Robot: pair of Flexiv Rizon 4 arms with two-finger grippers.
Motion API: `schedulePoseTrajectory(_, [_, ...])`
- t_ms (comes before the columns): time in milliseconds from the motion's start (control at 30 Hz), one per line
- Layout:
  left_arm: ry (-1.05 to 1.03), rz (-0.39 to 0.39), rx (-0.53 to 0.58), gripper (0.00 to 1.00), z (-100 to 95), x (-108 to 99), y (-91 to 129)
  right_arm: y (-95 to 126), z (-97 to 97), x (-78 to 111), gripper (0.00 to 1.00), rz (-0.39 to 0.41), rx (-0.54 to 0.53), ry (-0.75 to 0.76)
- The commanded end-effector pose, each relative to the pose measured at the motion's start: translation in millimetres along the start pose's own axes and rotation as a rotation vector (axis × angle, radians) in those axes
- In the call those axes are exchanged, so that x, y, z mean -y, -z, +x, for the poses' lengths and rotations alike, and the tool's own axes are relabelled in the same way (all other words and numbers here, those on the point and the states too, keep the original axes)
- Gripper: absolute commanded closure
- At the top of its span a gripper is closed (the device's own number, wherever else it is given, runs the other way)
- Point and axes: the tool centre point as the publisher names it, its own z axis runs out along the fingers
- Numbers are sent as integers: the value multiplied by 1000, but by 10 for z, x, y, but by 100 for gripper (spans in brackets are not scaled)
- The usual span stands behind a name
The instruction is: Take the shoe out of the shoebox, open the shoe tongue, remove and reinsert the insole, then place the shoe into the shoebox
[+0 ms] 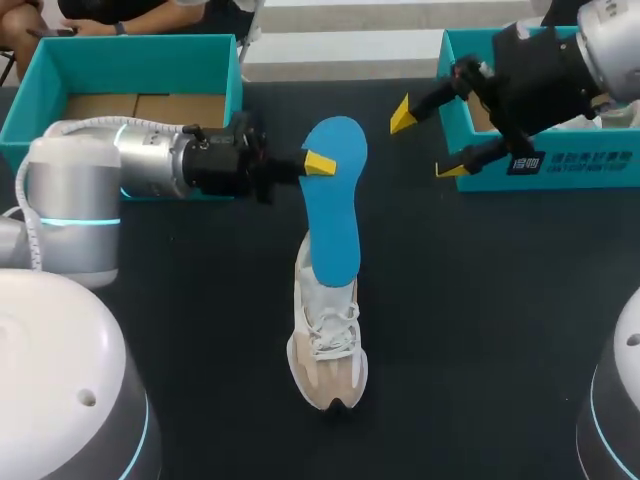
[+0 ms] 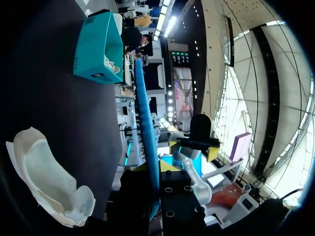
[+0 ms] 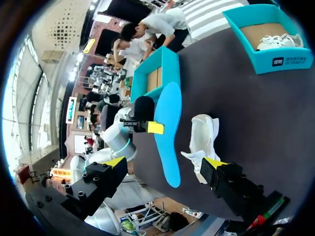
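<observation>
So left gripper (image 1: 318, 163) is pinching the flat blue foam insole (image 1: 335, 210) above the white-and-beige sneaker (image 1: 328, 345), right gripper (image 1: 428, 142) is hanging wide open.

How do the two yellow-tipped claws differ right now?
The left gripper is shut on the blue insole, which is held in the air, clear of the white shoe; the right gripper is open and holds nothing. The left gripper is near the table middle, the right gripper by the right shoebox. Both have yellow tips.
</observation>
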Motion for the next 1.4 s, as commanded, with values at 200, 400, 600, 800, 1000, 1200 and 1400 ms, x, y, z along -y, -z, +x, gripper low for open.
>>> schedulePoseTrajectory(200, [0,4,5,100,23,-26,12,-318,311,-137,0,-3,603,105])
schedulePoseTrajectory(400, [0,4,5,100,23,-26,12,-456,484,-115,0,7,765,117])
schedulePoseTrajectory(600, [0,4,5,100,23,-26,12,-514,653,-67,0,45,945,71])
schedulePoseTrajectory(800, [0,4,5,100,23,-26,12,-514,653,-67,0,45,945,71])
schedulePoseTrajectory(1000, [0,4,5,100,23,-26,12,-514,653,-67,0,45,945,71])
schedulePoseTrajectory(1200, [0,4,5,100,23,-26,12,-514,653,-67,0,45,945,71])
schedulePoseTrajectory(1400, [0,4,5,100,23,-26,12,-616,478,-39,0,-75,864,90])
